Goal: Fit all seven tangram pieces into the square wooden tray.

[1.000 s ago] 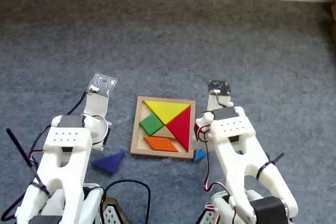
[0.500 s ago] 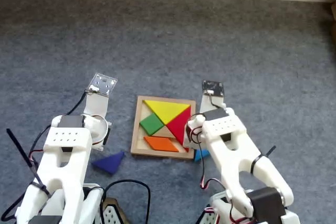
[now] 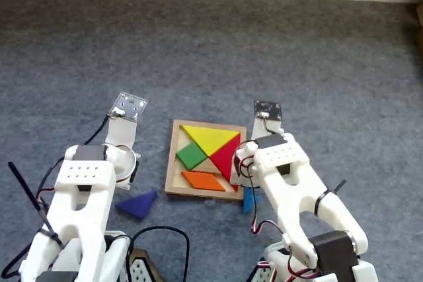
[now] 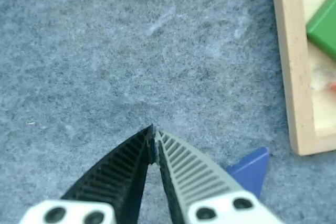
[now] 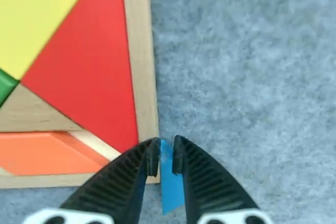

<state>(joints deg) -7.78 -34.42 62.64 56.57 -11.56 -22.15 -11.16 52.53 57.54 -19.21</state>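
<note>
Over on the left, the left claw (image 4: 154, 135) hangs low over the grey desk (image 3: 198, 51) with its two halves pressed together on nothing. The dark blue triangle (image 4: 251, 169) lies flat just beside it, on the side toward the tray, one tip pointing at the tray's near left corner but apart from it; that arm is plainly the nearer one for it. In the middle sits the square wooden tray (image 3: 170, 163), holding the yellow triangle (image 3: 210, 138) at the far side, the green square (image 3: 190, 156) on the left, the orange parallelogram (image 3: 203, 180) along the near edge and the red triangle (image 3: 228, 156) against the right wall. A plain wood-coloured triangle sits between them in the centre, and bare wood shows in a thin strip near the right near corner. On the right, the right claw (image 5: 165, 148) is pinching the light blue piece (image 5: 169, 179), lying flat just outside the tray's right near corner, its long axis roughly along the right rim. The open spots lie to the left of that claw, over the rim, so I'd guess the piece has to go up over the wall and be laid inside.
</note>
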